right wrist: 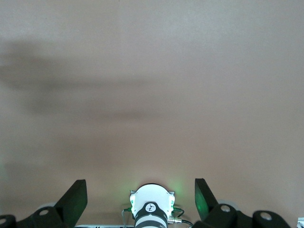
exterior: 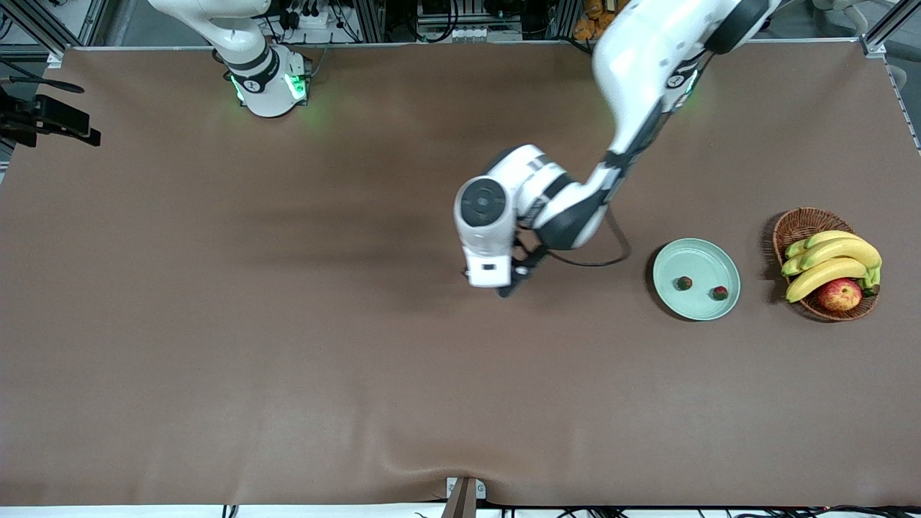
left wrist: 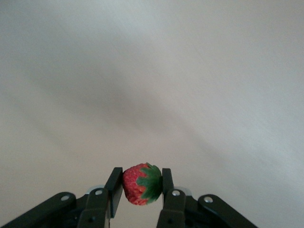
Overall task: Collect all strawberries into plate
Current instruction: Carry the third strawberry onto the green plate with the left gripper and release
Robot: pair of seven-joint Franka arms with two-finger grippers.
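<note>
Carrying: the left gripper holds the third strawberry pinched between its fingers, the green leafy top turned toward one finger.
Left gripper place: up over the bare middle of the desk, well apart from the plate.
Plate: pale green, on the desk toward the left arm's end, just beside the wicker basket of bananas and an apple.
Berries already in: two strawberries lie in the plate's half nearer the front edge of the desk, apart from each other.
Right gripper: the right gripper waits raised high at the left edge of the desk in the front view, fingers spread wide and holding nothing.
Step in hand: likely the carry to the plate, with the last berry left to drop.
Doing it well: keep the pinch light but steady, since the berry looks soft; travel level toward the plate; stop over the bare part of the dish farther from the front edge; lower close to the surface before letting go, so the berry neither rolls over the rim nor knocks the other two.
</note>
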